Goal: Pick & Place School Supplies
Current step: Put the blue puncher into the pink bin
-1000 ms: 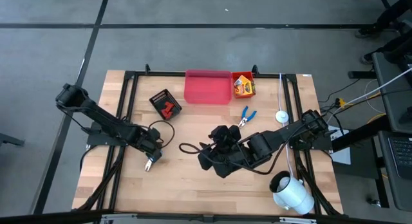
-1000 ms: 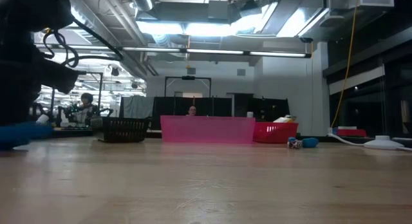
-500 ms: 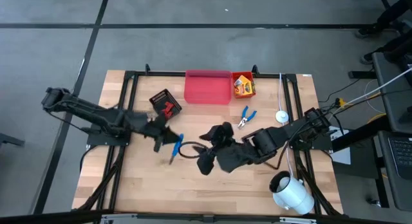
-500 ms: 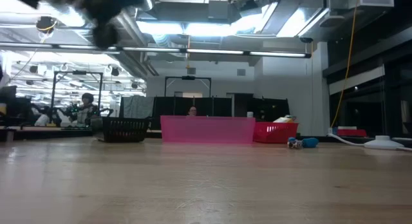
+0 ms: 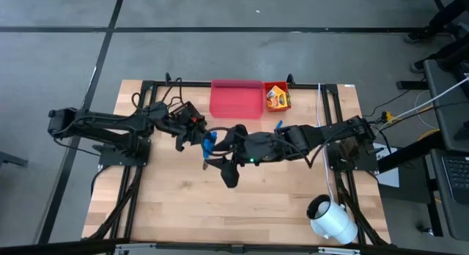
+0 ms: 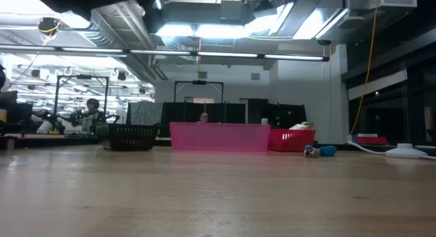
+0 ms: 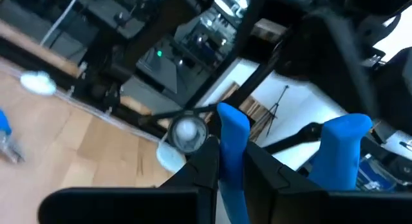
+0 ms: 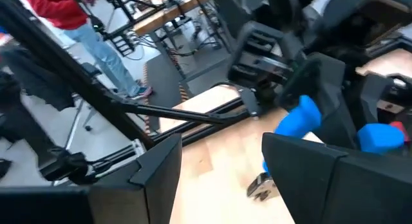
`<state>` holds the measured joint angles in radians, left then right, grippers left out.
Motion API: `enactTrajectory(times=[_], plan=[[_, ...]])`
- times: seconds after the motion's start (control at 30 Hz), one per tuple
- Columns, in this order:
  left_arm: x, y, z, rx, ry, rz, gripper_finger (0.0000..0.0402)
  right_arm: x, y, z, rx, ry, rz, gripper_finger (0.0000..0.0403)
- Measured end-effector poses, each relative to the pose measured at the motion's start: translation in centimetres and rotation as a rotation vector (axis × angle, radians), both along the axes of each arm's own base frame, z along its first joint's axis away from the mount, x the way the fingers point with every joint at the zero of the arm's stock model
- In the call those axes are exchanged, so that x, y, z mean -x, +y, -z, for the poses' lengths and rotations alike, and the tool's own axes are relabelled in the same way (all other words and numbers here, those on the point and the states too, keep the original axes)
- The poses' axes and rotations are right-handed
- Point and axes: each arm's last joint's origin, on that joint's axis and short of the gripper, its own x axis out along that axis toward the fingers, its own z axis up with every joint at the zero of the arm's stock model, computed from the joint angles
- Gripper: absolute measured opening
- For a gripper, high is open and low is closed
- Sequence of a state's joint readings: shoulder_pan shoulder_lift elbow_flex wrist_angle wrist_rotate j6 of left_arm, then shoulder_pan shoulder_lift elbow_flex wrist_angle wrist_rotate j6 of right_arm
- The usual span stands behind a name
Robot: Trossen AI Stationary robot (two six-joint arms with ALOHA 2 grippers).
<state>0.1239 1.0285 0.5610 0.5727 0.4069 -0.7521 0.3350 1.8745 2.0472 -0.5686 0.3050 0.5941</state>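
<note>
Above the table's middle, the left gripper (image 5: 196, 135) was clamped on a blue-handled tool (image 5: 207, 143) facing the part-open, empty right gripper (image 5: 227, 143), so a mistimed handover risked dropping it.

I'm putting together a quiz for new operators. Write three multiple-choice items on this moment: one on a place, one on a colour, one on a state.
1. The white cylinder lies on the table:
A. at its middle
B. near a corner on the left arm's side
C. near a corner on the right arm's side

2. The widest bin is:
A. pink
B. green
C. white

3. The left gripper is:
A. open, with nothing in it
B. shut on a blue-handled tool
C. shut on a crayon box

Answers:
1 C: the high view shows it by the corner below the right arm.
2 A: its walls and floor are pink.
3 B: the left wrist view shows a blue handle clamped between the fingers.
</note>
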Motion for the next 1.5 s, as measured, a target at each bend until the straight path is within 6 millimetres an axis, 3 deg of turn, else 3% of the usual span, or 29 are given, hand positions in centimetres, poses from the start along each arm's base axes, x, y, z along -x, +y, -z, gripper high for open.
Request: enactTrajectory(times=[0.3, 0.7, 1.1, 1.4, 1.5], plan=[[-1.4, 0.1, -1.2, -0.035, -0.024, -0.021, 0.0034, -0.4, -1.4, 0.8, 0.034, 0.036, 0.095, 0.0219], [-1.2, 0.1, -1.7, -0.039, -0.053, -0.028, 0.0034, -0.4, -2.3, 1.2, 0.054, 0.076, 0.159, 0.0217], [-1.0, 0.2, -2.2, -0.033, -0.098, -0.056, 0.0034, -0.7, -2.9, 1.1, 0.050, 0.062, 0.144, 0.0170], [-1.0, 0.3, -2.3, -0.034, -0.105, -0.091, 0.0034, -1.7, -3.5, 1.4, 0.043, 0.041, 0.095, 0.0163], [-1.0, 0.3, -2.3, -0.034, -0.105, -0.094, 0.0034, -2.2, -3.4, 1.7, 0.040, 0.030, 0.074, 0.0139]])
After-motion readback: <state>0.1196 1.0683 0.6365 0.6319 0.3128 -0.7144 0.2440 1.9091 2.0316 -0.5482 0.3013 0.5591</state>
